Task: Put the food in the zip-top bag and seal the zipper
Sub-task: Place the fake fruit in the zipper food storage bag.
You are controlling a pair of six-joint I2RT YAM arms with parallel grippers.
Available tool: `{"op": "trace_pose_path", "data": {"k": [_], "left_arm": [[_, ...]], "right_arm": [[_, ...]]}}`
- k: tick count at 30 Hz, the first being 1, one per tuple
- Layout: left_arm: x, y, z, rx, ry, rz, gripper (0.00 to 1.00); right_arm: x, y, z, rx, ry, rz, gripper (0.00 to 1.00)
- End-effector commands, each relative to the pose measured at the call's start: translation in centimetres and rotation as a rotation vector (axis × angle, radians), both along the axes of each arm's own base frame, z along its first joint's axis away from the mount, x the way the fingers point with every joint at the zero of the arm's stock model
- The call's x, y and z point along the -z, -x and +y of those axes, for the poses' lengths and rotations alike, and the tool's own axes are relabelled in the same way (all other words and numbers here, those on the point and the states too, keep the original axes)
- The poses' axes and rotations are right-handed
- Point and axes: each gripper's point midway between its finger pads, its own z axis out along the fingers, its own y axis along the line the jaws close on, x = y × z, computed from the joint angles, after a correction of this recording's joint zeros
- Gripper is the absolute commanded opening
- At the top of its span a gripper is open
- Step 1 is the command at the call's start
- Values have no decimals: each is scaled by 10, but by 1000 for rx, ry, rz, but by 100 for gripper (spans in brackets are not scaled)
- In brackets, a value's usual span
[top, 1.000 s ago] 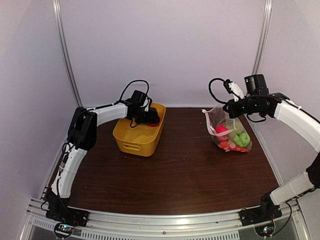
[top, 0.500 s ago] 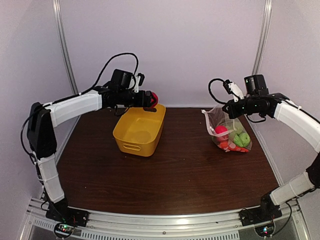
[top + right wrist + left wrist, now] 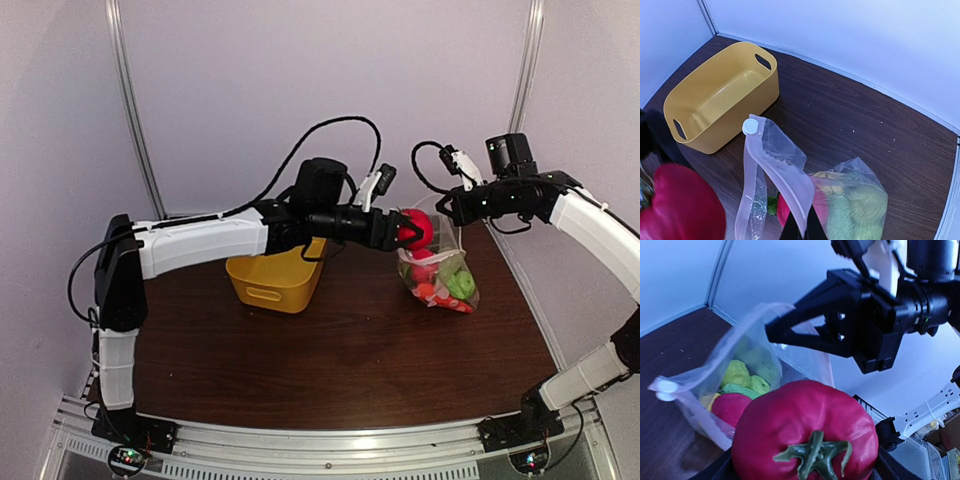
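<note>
My left gripper (image 3: pixel 405 232) is shut on a red toy tomato (image 3: pixel 416 230) with a green stem (image 3: pixel 816 454) and holds it in the air right at the mouth of the clear zip-top bag (image 3: pixel 440 270). My right gripper (image 3: pixel 447 208) is shut on the bag's upper edge and holds it hanging open, its zipper strip (image 3: pixel 782 182) with a white slider (image 3: pixel 749 126) drooping to the left. Inside the bag lie red, green and orange toy pieces (image 3: pixel 855 210). The tomato also shows blurred at the lower left of the right wrist view (image 3: pixel 682 207).
The yellow basket (image 3: pixel 279 270) stands on the dark wooden table (image 3: pixel 350 350) left of the bag, with no toys showing inside it in the right wrist view (image 3: pixel 722 97). White walls close the table at the back and sides.
My left arm has lifted the tomato out of the basket and carried it right to the bag's mouth. My right gripper has raised the bag and shifted it slightly left.
</note>
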Motion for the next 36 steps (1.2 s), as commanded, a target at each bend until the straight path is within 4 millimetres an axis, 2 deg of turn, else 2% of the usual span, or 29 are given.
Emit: {"op": "trace_pose_path", "data": {"k": [1, 6, 8, 11, 13, 15, 18, 23, 26, 31, 36], "left_arm": [[-13, 10, -29, 70, 90, 34, 53], [20, -7, -48, -7, 55, 128, 49], [40, -15, -50, -60, 30, 175, 47], [55, -24, -52, -103, 13, 201, 47], [69, -27, -52, -129, -25, 227, 54], [71, -27, -56, -114, -27, 235, 65], [58, -19, -59, -59, -8, 228, 78], [9, -3, -46, 0, 10, 146, 97], [-15, 2, -32, -9, -3, 85, 98], [-40, 2, -3, -30, -15, 32, 98], [-49, -1, 36, -102, -69, -130, 97]], "right_arm": [[-18, 10, 14, -53, -54, -2, 0], [-25, 30, 32, -154, -120, 9, 0], [-27, 37, 38, -186, -135, 9, 0], [-31, 46, 44, -225, -158, 9, 0], [-32, 51, 47, -246, -171, 12, 0], [-30, 52, 48, -253, -177, 18, 0], [-29, 51, 48, -249, -178, 22, 0], [-31, 46, 46, -234, -160, 16, 0], [-33, 40, 44, -230, -166, 21, 0], [-41, 35, 45, -238, -187, 20, 0], [-47, 39, 43, -255, -167, 11, 0]]}}
